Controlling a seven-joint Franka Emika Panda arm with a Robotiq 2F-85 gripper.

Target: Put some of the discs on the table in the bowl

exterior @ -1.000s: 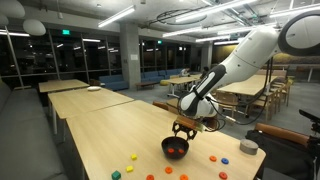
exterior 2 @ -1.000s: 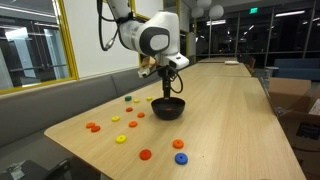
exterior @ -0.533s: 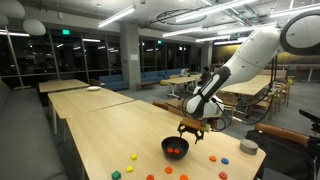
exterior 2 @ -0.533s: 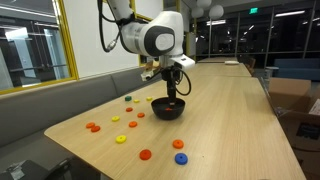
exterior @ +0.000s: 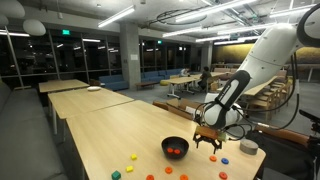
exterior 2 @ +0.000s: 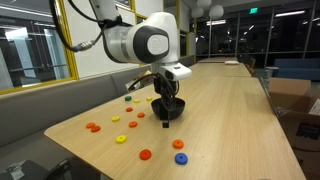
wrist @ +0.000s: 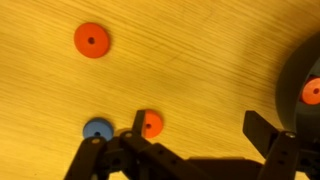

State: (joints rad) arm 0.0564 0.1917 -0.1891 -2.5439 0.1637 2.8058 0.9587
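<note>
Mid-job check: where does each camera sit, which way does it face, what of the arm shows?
Exterior view: off the pale light-wood table's near end, looking along it; arm reaches in, gripper beside the small black bowl.
Exterior view: low beside the table, facing along it; wrist looms large, gripper partly hiding the bowl.
Wrist view: straight down; gripper above tiny flat orange and blue discs.
Shared: all show the bowl.

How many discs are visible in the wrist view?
4. An orange-red disc upper left; a blue disc and an orange disc beside it; a fourth disc in the bowl. The gripper may hide more.
</note>
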